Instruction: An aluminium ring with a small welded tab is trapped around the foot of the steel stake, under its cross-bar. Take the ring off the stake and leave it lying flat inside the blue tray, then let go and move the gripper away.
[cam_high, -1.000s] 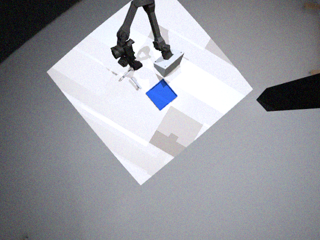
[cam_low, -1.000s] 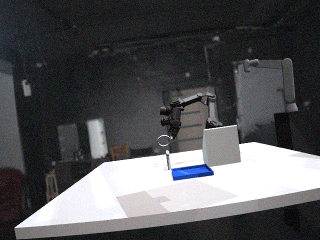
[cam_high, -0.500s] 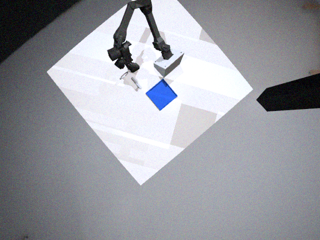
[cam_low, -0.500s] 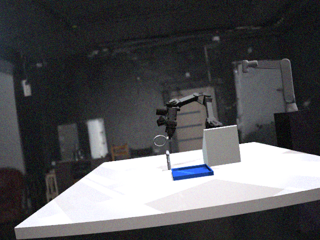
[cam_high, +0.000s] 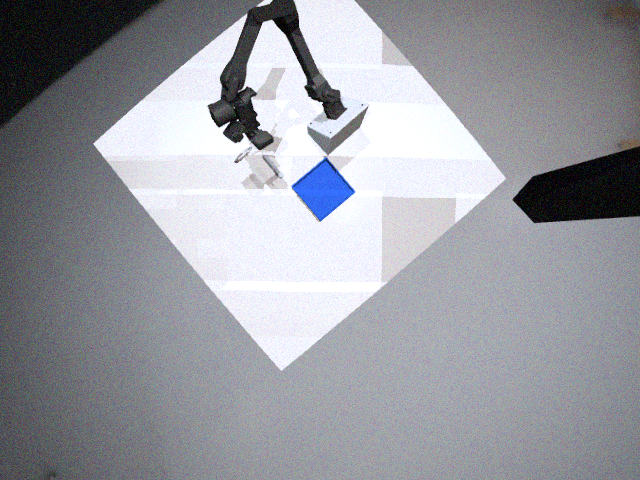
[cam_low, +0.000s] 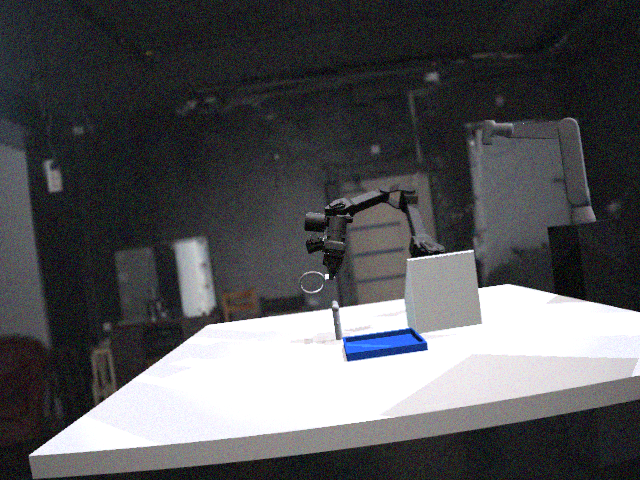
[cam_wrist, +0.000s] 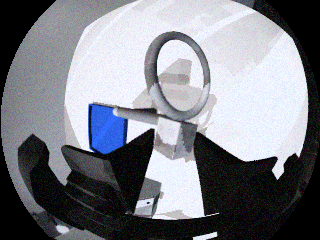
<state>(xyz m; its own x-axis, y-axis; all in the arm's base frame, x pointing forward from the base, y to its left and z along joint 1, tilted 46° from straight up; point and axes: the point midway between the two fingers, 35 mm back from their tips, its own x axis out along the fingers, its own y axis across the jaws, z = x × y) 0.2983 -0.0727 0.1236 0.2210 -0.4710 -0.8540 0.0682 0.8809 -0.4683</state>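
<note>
Black parallel-jaw gripper: up in the air, clamped on the ring's square tab.
Pale grey aluminium ring: hanging beside the fingertips, on edge rather than flat, free of the stake.
Grey steel stake: standing below the gripper; I'd worry that a low swing towards the tray clips it and twists the tab in the fingers.
Shallow blue tray: lower than the gripper, on the far side of the stake from the ring; let go while upright, the ring could land on a wall or roll out.
Hard to make out: the stake's cross-bar, foreshortened from where I stand, and its foot, washed out from above.
</note>
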